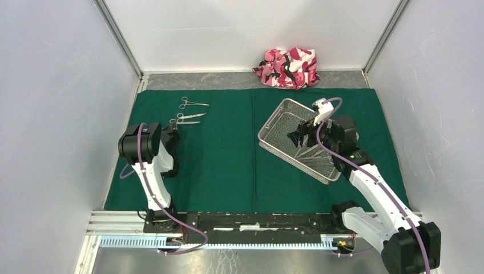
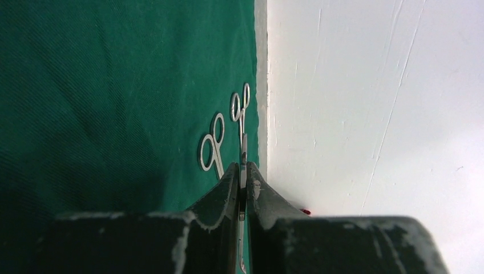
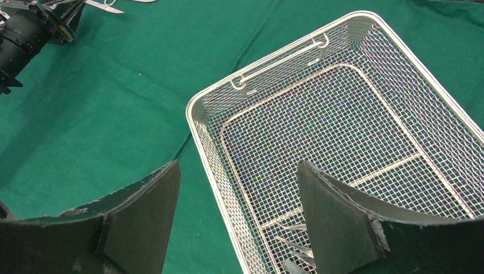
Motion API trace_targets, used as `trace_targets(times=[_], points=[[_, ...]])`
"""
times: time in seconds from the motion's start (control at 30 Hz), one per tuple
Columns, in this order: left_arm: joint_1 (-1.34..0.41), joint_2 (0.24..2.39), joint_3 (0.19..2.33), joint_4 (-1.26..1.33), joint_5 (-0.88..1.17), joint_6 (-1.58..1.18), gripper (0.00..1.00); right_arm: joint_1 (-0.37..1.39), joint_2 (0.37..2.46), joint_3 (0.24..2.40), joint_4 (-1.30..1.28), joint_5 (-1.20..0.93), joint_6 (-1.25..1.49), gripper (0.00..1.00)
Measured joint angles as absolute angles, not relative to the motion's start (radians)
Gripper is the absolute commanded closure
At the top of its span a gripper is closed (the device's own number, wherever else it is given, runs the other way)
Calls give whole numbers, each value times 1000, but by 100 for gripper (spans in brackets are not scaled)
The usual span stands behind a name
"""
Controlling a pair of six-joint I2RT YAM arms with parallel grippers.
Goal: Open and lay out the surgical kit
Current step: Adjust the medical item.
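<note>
**Item 1. Drape (image 1: 228, 148), count: one.** Dark green cloth, spread flat on the counter (image 1: 188, 80) beneath both tools. Judged soft, limp and light, and likely to ruck if dragged. Best taken at a corner or hem.

**Item 2. Wire-mesh tray (image 3: 206, 142), count: one.** It sits on the drape directly under the right tool (image 3: 238, 168). That tool is spread wide and holds nothing, with one finger outside the tray's near wall and the other over its floor. Whether either finger touches the mesh cannot be told. Judged rigid and fairly light, and apt to slide on the cloth. Grip it on the rim or on the wire handle at the wall farthest from the tool, and keep it level so the contents do not spill.

**Item 3. Loose steel pieces (image 3: 297, 245), count: uncertain, at least two.** They lie on the tray floor beside the right tool's inner finger and are partly hidden by it.

**Item 4. Clamped instrument (image 2: 243, 123), count: one.** Its shank passes between the nearly closed fingers of the left tool (image 2: 242, 168), and its rings point ahead of the tips.

**Item 5. Free instruments (image 2: 212, 142), count: two.** They rest on the drape just beside the clamped one.

Items 3 to 5 are judged thin, hard and slick, and they lie low. Pinch them across the shank near the rings.
</note>
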State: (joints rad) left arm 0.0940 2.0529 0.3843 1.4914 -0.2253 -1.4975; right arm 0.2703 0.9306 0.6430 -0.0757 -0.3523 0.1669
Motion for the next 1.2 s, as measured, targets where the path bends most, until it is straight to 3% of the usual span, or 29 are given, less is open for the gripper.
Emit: trace_targets(times=[0.33,0.57,0.73,1.2], points=[[94,2029,396,1447,-197,-1497,98,270,930,639,-75,-359,167,19],[94,2000,383,1488,-101,-1491,98,271,970,639,-67,-409,171,17],[71,1853,374,1492,-2,-1430,98,330,1082,642,-13,-465,240,16],[-326,1385,354,1507,192,-1270,98,590,1346,778,485,-598,604,21]])
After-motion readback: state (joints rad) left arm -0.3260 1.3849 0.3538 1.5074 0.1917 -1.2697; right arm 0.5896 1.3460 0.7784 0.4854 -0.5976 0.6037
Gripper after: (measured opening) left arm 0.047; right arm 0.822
